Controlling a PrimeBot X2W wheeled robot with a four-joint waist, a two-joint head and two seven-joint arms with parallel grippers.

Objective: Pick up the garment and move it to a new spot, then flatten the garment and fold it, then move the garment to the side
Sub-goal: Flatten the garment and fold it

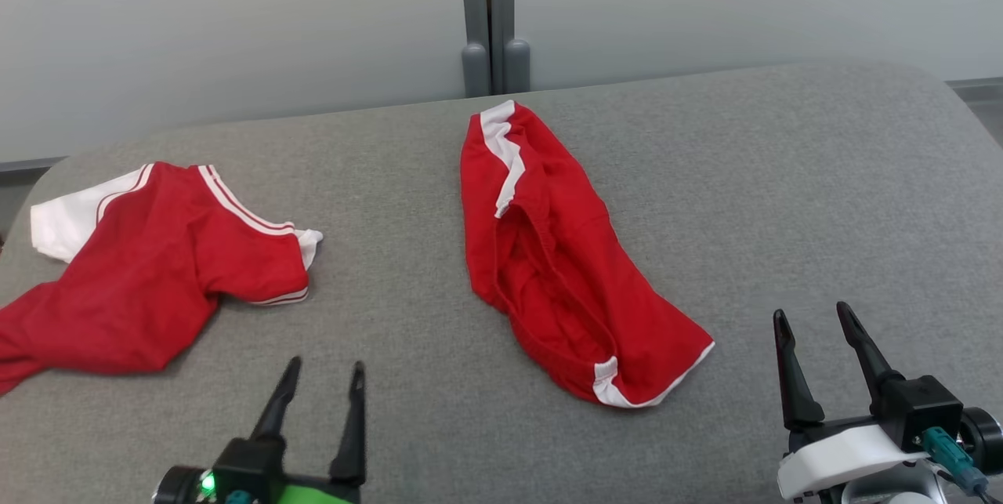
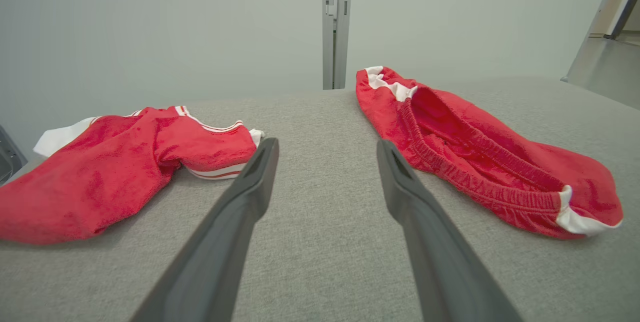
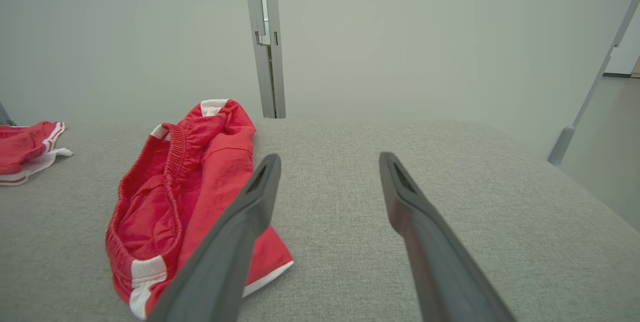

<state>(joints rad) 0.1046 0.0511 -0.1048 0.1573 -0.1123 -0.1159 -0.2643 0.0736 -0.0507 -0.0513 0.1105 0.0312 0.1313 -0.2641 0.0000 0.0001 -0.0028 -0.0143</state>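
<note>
While the left claw (image 1: 326,365) and right claw (image 1: 812,312) are held wide and empty over the near table (image 1: 783,175), the red shorts (image 1: 548,253), judged the likelier garment, are seen crumpled beyond and between them. Light, limp cloth is expected, best pinched at the elastic waistband. A red shirt (image 1: 157,269) is seen well apart, leftward.

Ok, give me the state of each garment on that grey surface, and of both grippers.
red shorts: rumpled, unfolded, lying on the grey surface, not held.
red shirt: rumpled, unfolded, lying at the surface's left side, not held.
left gripper: jaws open, empty, touching neither garment.
right gripper: jaws open, empty, just right of the shorts, not touching them.
</note>
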